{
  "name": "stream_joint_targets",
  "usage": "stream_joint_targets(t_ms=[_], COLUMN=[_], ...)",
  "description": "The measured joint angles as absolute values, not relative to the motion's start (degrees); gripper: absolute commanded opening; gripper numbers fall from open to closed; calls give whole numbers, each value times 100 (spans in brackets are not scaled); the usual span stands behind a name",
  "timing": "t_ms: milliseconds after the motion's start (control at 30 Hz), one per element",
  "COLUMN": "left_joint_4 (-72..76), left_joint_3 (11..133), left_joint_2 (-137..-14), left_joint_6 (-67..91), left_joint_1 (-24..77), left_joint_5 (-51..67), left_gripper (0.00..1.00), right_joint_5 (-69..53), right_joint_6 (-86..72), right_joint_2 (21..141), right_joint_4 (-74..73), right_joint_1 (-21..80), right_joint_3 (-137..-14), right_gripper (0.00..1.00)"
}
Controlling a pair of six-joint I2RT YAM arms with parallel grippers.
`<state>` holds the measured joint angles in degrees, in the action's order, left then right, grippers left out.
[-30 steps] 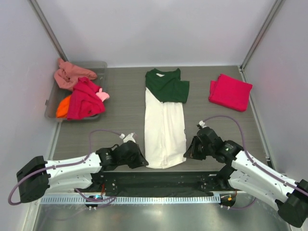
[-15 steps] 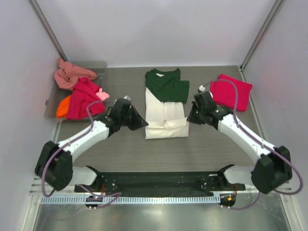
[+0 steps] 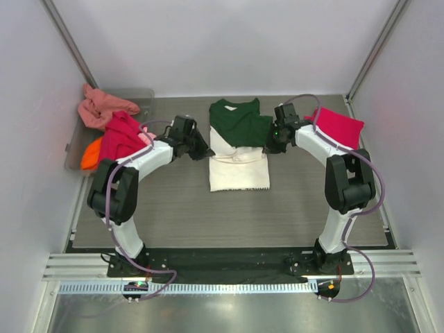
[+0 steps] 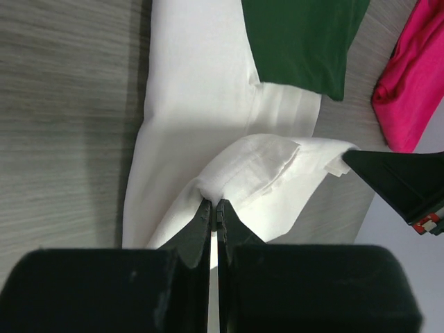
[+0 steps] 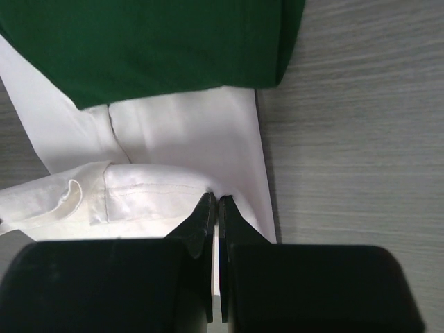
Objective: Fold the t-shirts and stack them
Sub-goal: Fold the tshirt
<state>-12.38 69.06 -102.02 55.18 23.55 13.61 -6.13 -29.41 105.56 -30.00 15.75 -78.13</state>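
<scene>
The cream-white t-shirt [image 3: 238, 170] with dark green shoulders [image 3: 239, 123] lies at the table's middle, its bottom half folded up toward the collar. My left gripper [image 3: 201, 151] is shut on the hem's left corner [image 4: 229, 173]. My right gripper [image 3: 272, 147] is shut on the hem's right corner [image 5: 159, 187]. Both hold the hem just below the green part. A folded crimson-pink t-shirt [image 3: 334, 130] lies at the far right; it also shows in the left wrist view [image 4: 413, 76]. Salmon [image 3: 100, 105], magenta [image 3: 121, 142], orange [image 3: 91, 154] and light pink shirts sit in a heap at the far left.
A translucent grey plastic tray [image 3: 75, 151] holds the heap of shirts at the far left. White walls close the back and both sides. A metal rail [image 3: 222, 286] runs along the near edge.
Both grippers have carried the shirt's bottom hem from the near edge up toward the green shoulders, folding the white body over itself. Both arms are now stretched far out.
</scene>
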Motion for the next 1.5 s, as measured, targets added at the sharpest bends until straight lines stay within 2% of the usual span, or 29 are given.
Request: stream_joint_targets(t_ms=[433, 467, 500, 533, 567, 633, 667, 800, 900, 1000, 1033, 1100, 1133, 1267, 1500], left_joint_4=[-1192, -1188, -1179, -1173, -1177, -1179, -1170, -1184, -1186, -1120, -1076, -980, -919, -604, -285], left_joint_3=[8103, 8224, 8348, 8493, 8617, 8866, 8917, 8595, 7856, 6973, 6674, 6125, 5867, 5070, 4668], left_joint_2=[-11111, -11222, -11358, -11502, -11633, -11887, -11961, -11782, -11185, -10359, -10090, -9640, -9478, -9338, -9430], left_joint_6=[5505, 5505, 5502, 5494, 5459, 5430, 5417, 5341, 5280, 5223, 5225, 5229, 5247, 5358, 5422], left_joint_1=[2012, 1999, 1986, 1977, 1968, 1957, 1953, 1951, 1979, 2040, 2073, 2163, 2235, 2471, 2558], left_joint_5=[1461, 1463, 1463, 1468, 1483, 1518, 1505, 1391, 1243, 1116, 1092, 1066, 1061, 1076, 1162], left_gripper=[1, 3, 9, 40, 57, 80, 83, 84, 77, 72, 69, 65, 60, 52, 52], right_joint_5=[-696, -707, -716, -722, -725, -676, -642, -582, -593, -801, -897, -1131, -1238, -1592, -1962], right_joint_6=[-2947, -2950, -2963, -2969, -3024, -3050, -3074, -3076, -3096, -3157, -3164, -3175, -3181, -3186, -3205], right_joint_2=[11286, 11393, 11522, 11611, 11705, 11830, 11843, 11596, 10818, 9929, 9668, 9306, 9216, 9177, 9286], right_joint_4=[-3006, -3004, -3017, -3006, -3006, -2987, -2987, -2810, -2571, -2362, -2263, -2108, -1988, -1699, -1205], right_joint_1=[1302, 1284, 1262, 1249, 1229, 1208, 1203, 1181, 1184, 1181, 1184, 1188, 1194, 1225, 1227], right_joint_3=[-8938, -9056, -9194, -9282, -9371, -9485, -9485, -9111, -8053, -6947, -6604, -6023, -5769, -4963, -4659], right_gripper=[1, 5, 17, 51, 65, 80, 80, 79, 67, 60, 55, 51, 49, 46, 50])
